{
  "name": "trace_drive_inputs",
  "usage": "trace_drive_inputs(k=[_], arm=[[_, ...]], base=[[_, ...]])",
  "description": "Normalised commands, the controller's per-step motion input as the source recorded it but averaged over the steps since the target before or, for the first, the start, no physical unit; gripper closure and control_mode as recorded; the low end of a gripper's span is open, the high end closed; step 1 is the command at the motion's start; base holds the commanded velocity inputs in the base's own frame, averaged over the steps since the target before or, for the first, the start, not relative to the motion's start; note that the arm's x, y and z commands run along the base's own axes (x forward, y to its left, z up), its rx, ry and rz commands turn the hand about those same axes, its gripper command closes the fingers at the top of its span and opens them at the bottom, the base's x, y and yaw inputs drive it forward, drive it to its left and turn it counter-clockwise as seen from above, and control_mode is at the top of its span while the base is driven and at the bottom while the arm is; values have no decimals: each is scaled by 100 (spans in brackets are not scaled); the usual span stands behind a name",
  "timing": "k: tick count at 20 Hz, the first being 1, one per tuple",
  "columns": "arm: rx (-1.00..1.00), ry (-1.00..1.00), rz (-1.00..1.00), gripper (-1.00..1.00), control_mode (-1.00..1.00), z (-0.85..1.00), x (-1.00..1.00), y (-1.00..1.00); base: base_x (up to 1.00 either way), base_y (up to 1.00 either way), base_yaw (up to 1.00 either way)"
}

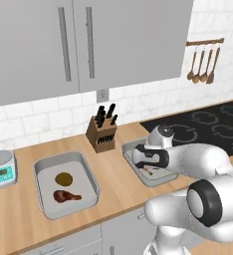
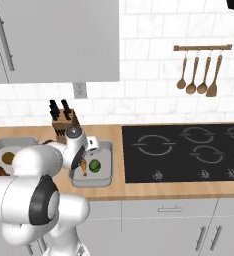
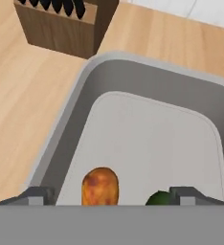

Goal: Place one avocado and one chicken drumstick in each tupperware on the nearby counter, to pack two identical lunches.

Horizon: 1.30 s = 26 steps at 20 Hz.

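My gripper [image 3: 113, 196] is open over the right tupperware [image 3: 71, 119], well above its floor. Its two fingertips [image 3: 35, 195] stand far apart. Below them, untouched, lies the orange chicken drumstick [image 3: 100, 185], with the dark green avocado [image 3: 159, 197] beside it. The right base view shows the same drumstick [image 2: 84, 166] and avocado [image 2: 94, 165] in that tray [image 2: 91, 183], under the gripper [image 2: 82, 160]. The left tupperware [image 1: 58, 159] holds the olive-brown avocado [image 1: 63, 178] and the dark reddish drumstick [image 1: 66, 196]. Both trays rest on the counter [image 1: 113, 164].
A wooden knife block [image 1: 101, 132] stands just behind the right tray. A white scale [image 1: 1, 168] sits at the counter's far left, and the black cooktop [image 2: 184, 150] lies to the right. Wooden utensils [image 2: 199, 75] hang on the wall above it.
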Motion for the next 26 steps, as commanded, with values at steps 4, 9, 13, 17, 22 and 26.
trace_drive_inputs(k=[4,9,13,17,22,26], arm=[[0,-2,-5,-100,-100,94,-71,-1],[1,0,-15,-100,-100,100,-78,-29],[1,-4,-14,-100,-100,99,-82,-50],[0,-4,-5,-100,-100,65,-52,-46],[0,-10,0,-100,-100,35,-54,-53],[0,-9,0,-100,-100,20,-46,-50]], base=[[0,0,0],[0,0,0],[0,0,0],[0,0,0],[0,0,0],[0,0,0]])
